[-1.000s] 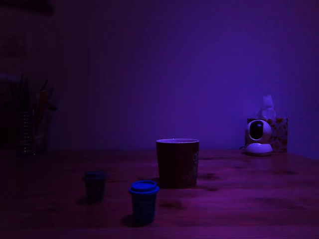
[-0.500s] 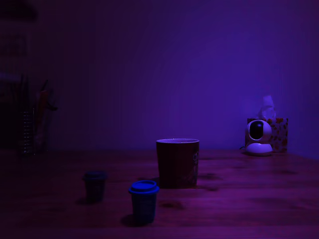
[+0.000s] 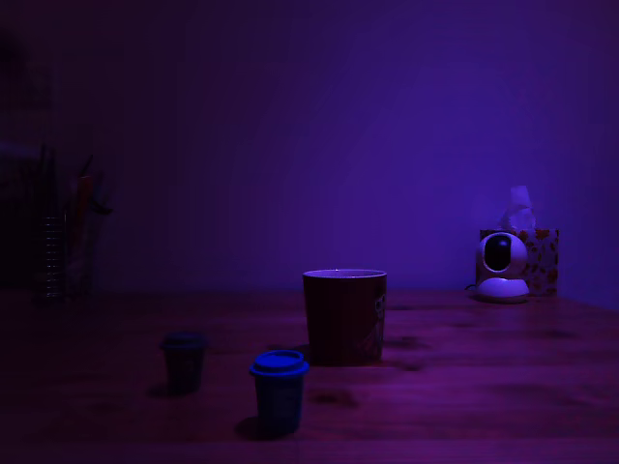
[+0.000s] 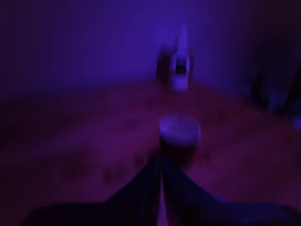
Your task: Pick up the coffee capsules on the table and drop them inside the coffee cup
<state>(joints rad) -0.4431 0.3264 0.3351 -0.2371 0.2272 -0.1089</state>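
The dark reddish coffee cup [image 3: 344, 317] stands upright mid-table [image 3: 484, 367]. Two coffee capsules stand in front of it toward the exterior view's left: a blue-topped one [image 3: 280, 389] nearest the front edge and a darker one [image 3: 184, 360] further left. My gripper does not show in the exterior view. The blurred wrist view has the gripper [image 4: 160, 162] with its two dark fingers meeting at the tips, shut on nothing. Just beyond those tips is the cup [image 4: 179, 136]. No capsule shows in the wrist view.
A white rounded camera gadget [image 3: 502, 266] and a tissue box [image 3: 542, 256] sit at the back on the exterior view's right. A holder with pens [image 3: 63, 246] stands at the back left. The scene is very dim and purple. The gadget [image 4: 179, 70] shows blurred far behind the cup.
A dark shape at the exterior view's upper left corner has slipped out of the picture. The cup and both capsules have not moved.
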